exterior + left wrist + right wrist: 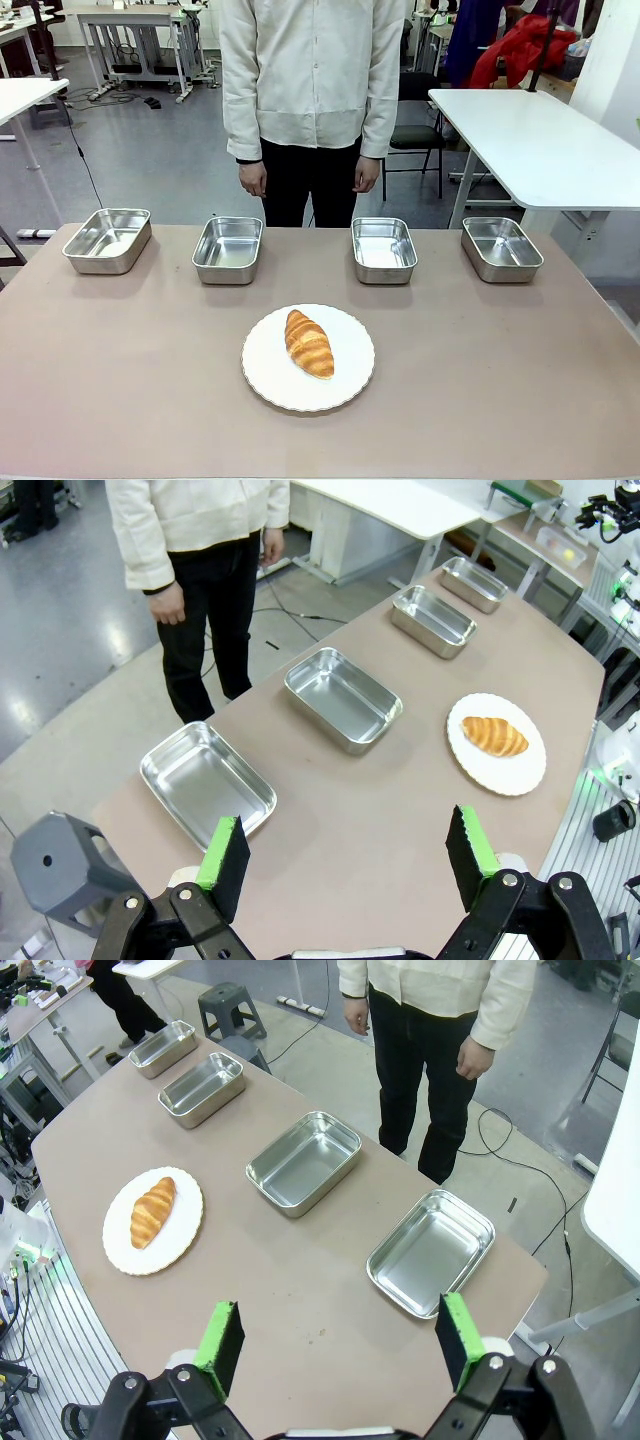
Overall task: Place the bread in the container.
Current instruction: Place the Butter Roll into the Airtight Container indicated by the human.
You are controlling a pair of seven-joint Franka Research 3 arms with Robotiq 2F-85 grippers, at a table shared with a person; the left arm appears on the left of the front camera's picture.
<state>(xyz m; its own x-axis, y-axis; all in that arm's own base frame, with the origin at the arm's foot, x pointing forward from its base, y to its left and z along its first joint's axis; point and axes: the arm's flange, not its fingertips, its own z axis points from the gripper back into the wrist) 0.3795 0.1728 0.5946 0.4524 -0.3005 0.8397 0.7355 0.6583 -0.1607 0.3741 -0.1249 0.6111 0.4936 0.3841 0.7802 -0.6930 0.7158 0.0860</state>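
While both arms are hovering high over the bench (520, 400), the left jaws are standing wide open at the bottom of the left wrist view, gripping nothing, and the right jaws are gaping just as wide and empty at the bottom of the right wrist view. Farther in, the bread (309, 343) is lying slantwise on the white plate (262, 378) at the lower centre of the front view, well apart from every tray. Beyond it, four look-alike steel trays are sitting in a row across the middle of the frame: the far-left tray (105, 262), the left-middle tray (228, 270), the right-middle tray (384, 272) and the far-right tray (500, 268). At top centre the person (312, 80) is standing with arms hanging, pointing at nothing, so I cannot tell which tray is meant, and a wrong pick is looking likely. The glossy, tapered crust may also be slipping or crushing under a hard pinch, or catching on a rolled rim.
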